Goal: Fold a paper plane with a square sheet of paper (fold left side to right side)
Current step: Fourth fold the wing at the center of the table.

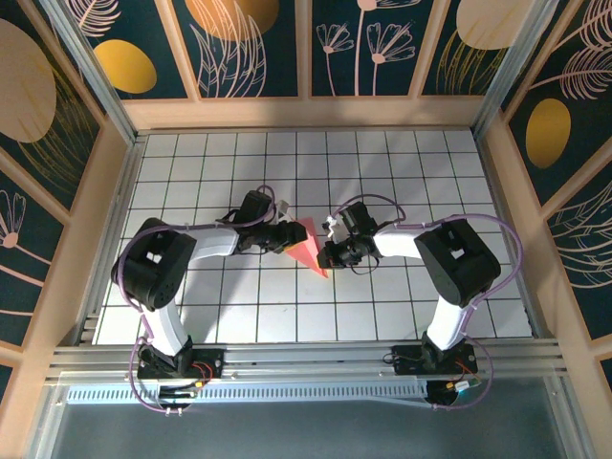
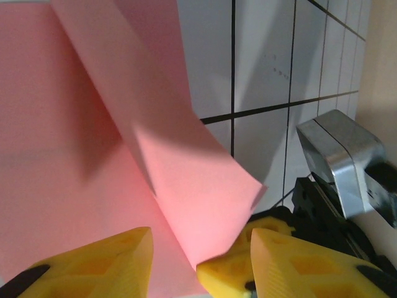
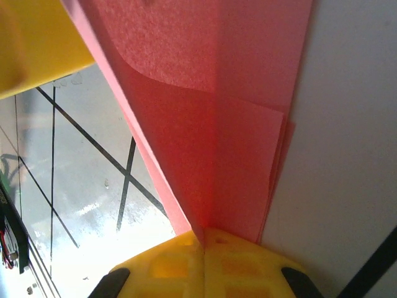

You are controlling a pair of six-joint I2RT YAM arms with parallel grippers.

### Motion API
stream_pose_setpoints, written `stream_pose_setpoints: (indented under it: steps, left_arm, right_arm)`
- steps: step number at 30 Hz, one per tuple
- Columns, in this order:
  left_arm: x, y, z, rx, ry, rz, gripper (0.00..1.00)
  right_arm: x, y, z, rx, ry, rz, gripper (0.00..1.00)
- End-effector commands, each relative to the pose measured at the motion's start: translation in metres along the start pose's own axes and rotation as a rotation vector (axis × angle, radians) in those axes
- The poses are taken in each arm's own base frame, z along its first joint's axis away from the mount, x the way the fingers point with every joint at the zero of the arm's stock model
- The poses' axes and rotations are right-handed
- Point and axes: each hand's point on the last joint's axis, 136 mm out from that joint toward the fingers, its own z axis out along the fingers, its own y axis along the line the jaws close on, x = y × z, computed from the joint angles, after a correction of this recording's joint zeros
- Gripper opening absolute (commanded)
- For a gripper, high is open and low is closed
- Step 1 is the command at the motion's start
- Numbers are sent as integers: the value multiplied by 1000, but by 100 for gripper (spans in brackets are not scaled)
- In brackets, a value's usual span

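**Sheet Location and Claw State**

Top external view: Dark blue wall panels with gold leaf motifs (image 1: 249, 48) in pale wooden framing enclose the white tiled table with dark grid lines (image 1: 402, 163). At its centre the salmon-pink sheet of thin paper (image 1: 308, 249) is folded to a wedge that tapers toward the near side. It sits between the left gripper (image 1: 285, 236) and the right gripper (image 1: 332, 252).

Left wrist view: The matte sheet (image 2: 74, 155) covers the left area. One creased flap rises and runs down between the yellow plastic fingers (image 2: 105, 264) of the left gripper (image 2: 200, 248), whose jaws stand part-way apart around it. A silver metal block with rounded corners (image 2: 338, 158) stands to the right.

Right wrist view: The right gripper (image 3: 203, 239) is pressed closed, pinching the sheet's (image 3: 248, 93) layered, fibrous plies. Glossy tiles (image 3: 93, 198) lie to the left.
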Motion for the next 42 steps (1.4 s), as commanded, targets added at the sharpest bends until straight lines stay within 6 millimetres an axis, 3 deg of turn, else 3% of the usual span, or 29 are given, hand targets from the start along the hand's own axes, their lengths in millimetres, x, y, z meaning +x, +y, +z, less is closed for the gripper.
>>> stream_pose_setpoints:
  steps: [1, 9, 19, 20, 24, 30, 35, 39, 42]
  left_arm:
    - [-5, 3, 7, -28, -6, -4, 45]
    - [-7, 20, 16, -89, 0, -27, 46]
    - [3, 64, 19, -268, 23, -58, 45]
    - [-5, 58, 20, -265, 10, -44, 45]
    - [-5, 65, 19, -300, 15, -43, 44]
    - [-1, 66, 23, -289, 32, -42, 43]
    - [-1, 67, 24, -294, 37, -43, 42]
    - [-2, 66, 24, -291, 35, -41, 42]
    - [-3, 64, 23, -288, 29, -38, 42]
  right_arm:
    - [10, -4, -2, 3, 20, 35, 0]
    - [11, -5, -1, 6, 26, 38, 0]
    - [9, 0, -1, -19, 26, 21, 1]
    - [9, 1, -1, -23, 25, 19, 1]
    - [5, 5, -3, -39, 15, 8, 4]
    - [-10, 21, -17, -76, -45, -18, 15]
    - [-21, 38, -42, -147, -116, -47, 31]
    - [-27, 25, -56, -158, -152, -31, 41]
    - [-33, 20, -57, -165, -154, -37, 42]
